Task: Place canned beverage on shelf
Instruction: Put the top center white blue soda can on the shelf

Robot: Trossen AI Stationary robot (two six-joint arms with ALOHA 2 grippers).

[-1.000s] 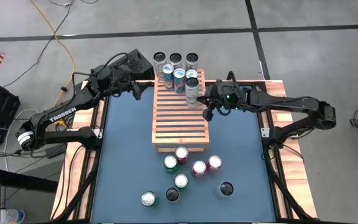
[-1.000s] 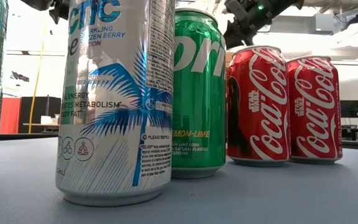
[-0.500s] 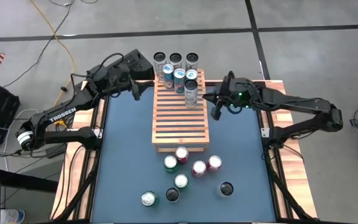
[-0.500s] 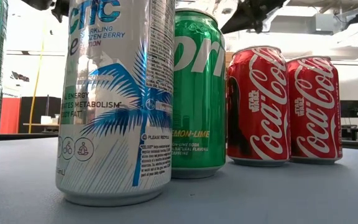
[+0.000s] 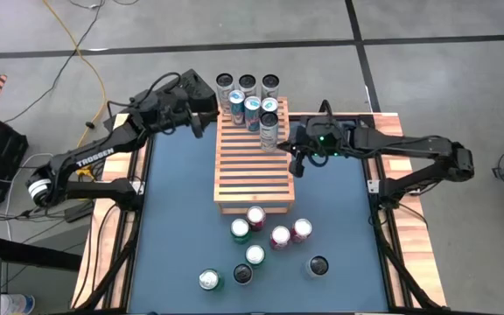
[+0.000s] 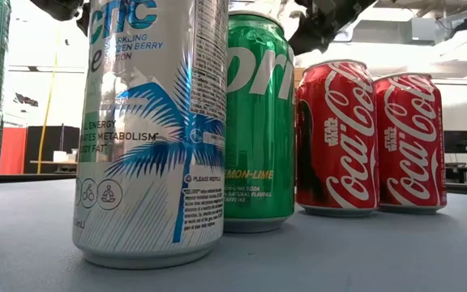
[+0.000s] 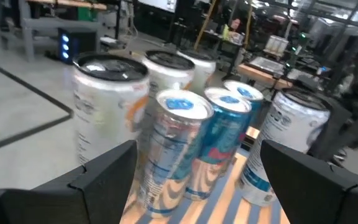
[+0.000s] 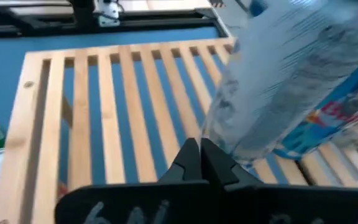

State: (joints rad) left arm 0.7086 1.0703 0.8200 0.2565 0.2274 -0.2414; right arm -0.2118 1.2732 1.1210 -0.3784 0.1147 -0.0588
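- Right gripper: fingers clenched, empty, at 3 o'clock of the silver can on the shelf.
- Left gripper: spread, empty, at the shelf's 10 o'clock corner.

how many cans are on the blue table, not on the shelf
8. Five cluster before the shelf: can, can, can, can, can. Three stand farther forward on the table: can, can, can. None looks hidden.

Light-brown slatted wooden shelf: one. Upright drink cans: seven at the shelf's far end, eight on the blue tabletop.
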